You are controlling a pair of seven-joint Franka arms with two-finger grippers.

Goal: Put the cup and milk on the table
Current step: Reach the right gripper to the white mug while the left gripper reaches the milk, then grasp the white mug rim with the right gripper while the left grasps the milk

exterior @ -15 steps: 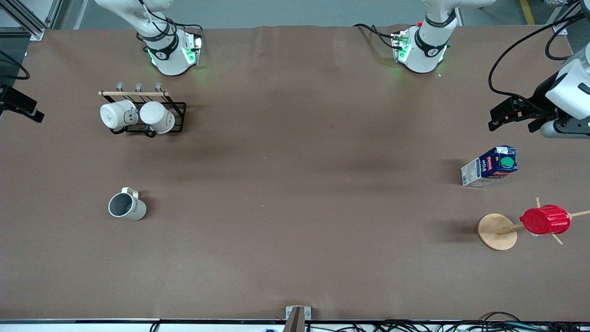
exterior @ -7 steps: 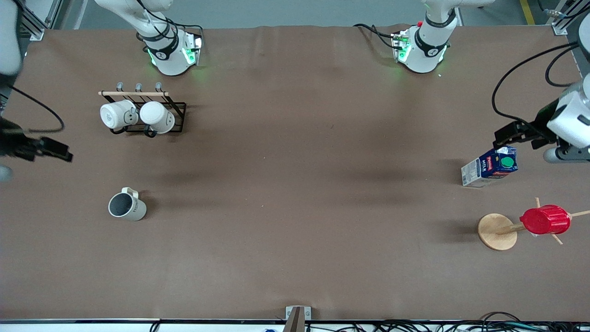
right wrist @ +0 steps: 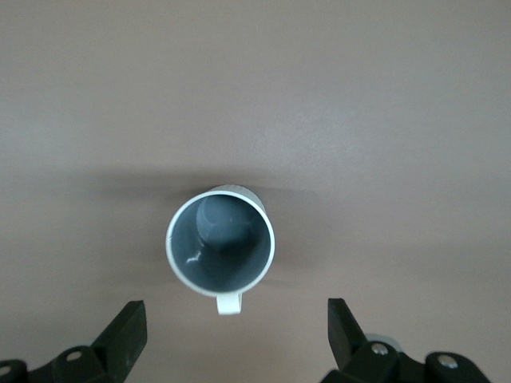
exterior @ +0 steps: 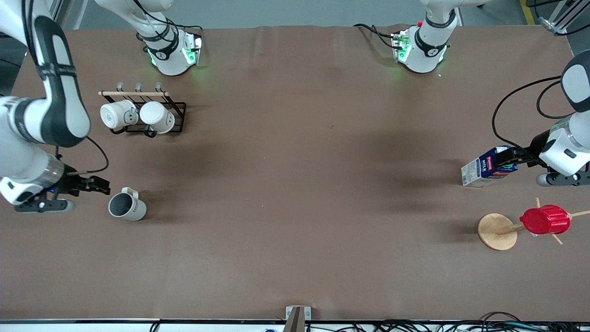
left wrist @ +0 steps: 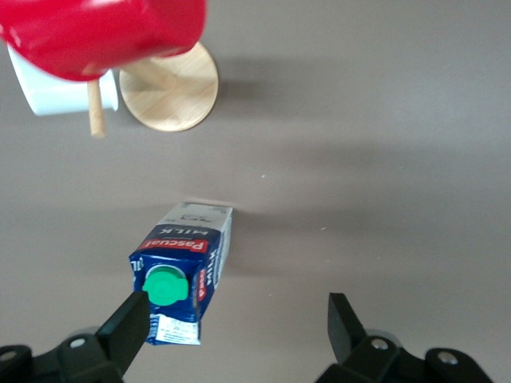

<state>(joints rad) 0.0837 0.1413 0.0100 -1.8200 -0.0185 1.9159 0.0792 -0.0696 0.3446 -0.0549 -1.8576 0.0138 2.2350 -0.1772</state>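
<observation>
A: The cup [exterior: 127, 205] is standing upright on the worktop [exterior: 295, 193] near the right arm's end; the milk [exterior: 489, 166] is standing near the left arm's end.

B: Both hands are gaping wide, holding nothing. The left hand [left wrist: 239, 323] is still above the carton and coming down.

A: Since a second ago both have been closing in; the right hand [exterior: 99, 185] is still well above the cup.
</observation>
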